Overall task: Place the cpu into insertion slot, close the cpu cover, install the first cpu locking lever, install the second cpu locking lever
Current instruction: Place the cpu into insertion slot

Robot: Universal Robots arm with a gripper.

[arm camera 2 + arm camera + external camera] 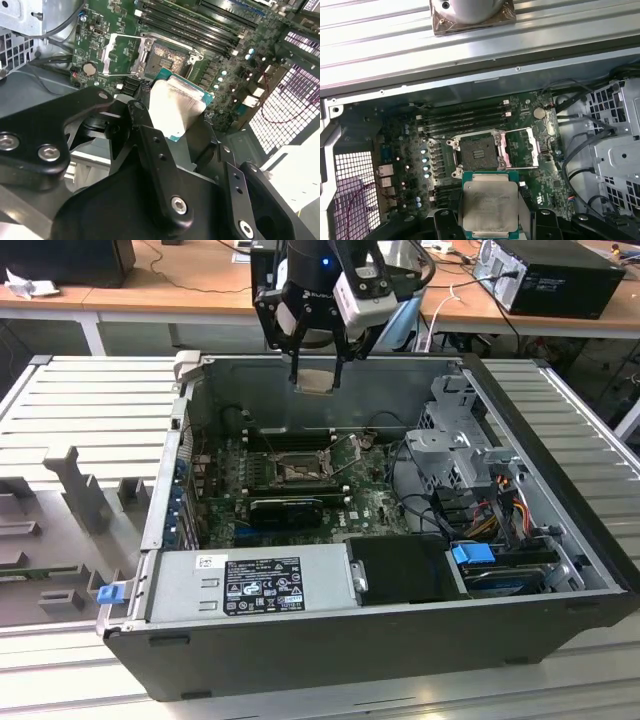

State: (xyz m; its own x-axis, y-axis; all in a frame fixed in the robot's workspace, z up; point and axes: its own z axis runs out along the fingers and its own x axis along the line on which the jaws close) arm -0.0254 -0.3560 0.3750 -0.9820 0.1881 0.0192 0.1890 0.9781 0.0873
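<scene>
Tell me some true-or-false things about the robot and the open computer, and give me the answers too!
1. The gripper holds the small flat square silver-grey chip. True.
2. The chip already sits in the square black socket. False: the chip hangs above the case, and the socket has nothing in it.
3. The thin silver-grey metal cover frame is swung open beside the socket. True.
4. The big black computer case is shut. False: its side is open, so the green circuit board inside shows.
</scene>
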